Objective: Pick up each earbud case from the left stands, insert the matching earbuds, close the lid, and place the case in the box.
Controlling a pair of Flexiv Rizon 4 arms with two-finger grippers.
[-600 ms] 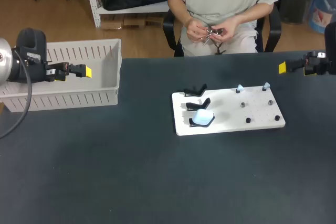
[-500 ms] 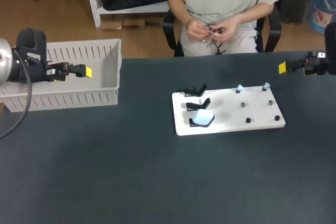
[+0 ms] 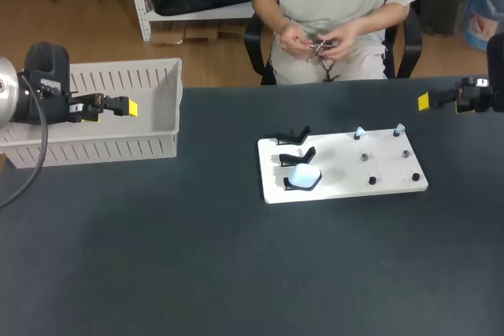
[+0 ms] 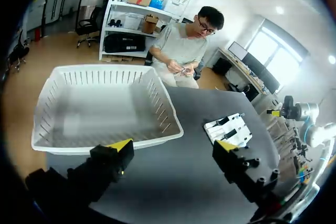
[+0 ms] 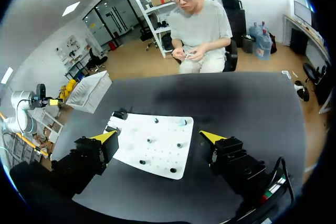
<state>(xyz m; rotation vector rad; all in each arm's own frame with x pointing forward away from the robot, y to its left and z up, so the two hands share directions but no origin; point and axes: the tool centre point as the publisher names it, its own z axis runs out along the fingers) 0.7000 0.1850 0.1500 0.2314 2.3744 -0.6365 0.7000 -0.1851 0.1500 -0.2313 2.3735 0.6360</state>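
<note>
Earbud case (image 3: 304,178), pale blue, rests on black stand (image 3: 289,184); both jaws gape empty.

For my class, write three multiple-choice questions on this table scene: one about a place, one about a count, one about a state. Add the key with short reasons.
1. Where on the table is the white basket?
A. right side
B. left side
C. middle

2. How many stands on the white board hold an earbud case?
A. one
B. two
C. three

3. How are the left pincer and the right pincer?
A. left shut on a case
B. right shut on an earbud
C. both open, empty

Key:
1 B, the basket sits at the head view's left.
2 A, only the front stand holds a case.
3 C, each wrist view shows the fingers apart with nothing between them.
</note>
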